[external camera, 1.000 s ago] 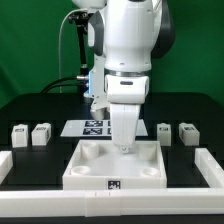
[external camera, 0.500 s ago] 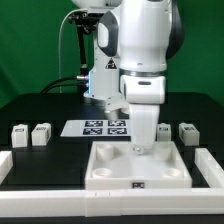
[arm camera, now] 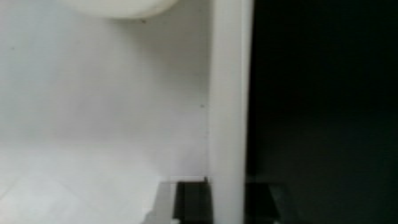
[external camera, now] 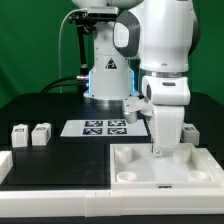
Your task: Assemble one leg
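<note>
My gripper [external camera: 160, 146] is shut on the far wall of the large flat white square piece with corner sockets [external camera: 135, 172], which lies at the front on the exterior view's right. In the wrist view my gripper [arm camera: 230, 192] has the white wall [arm camera: 231, 100] between its black fingers [arm camera: 192, 203]. Two legs [external camera: 18, 133] [external camera: 41, 132], small white posts, stand on the table at the exterior view's left, far from the gripper. Part of another leg [external camera: 191, 131] shows behind the arm at the right.
The marker board [external camera: 104, 127] lies at the back middle. A white rail [external camera: 50, 205] runs along the table's front, and a white block [external camera: 4, 164] sits at the left edge. The robot's base [external camera: 105, 75] stands behind the marker board.
My gripper has moved toward the exterior view's right, and the large square piece has slid with it from the front middle to the front right.
</note>
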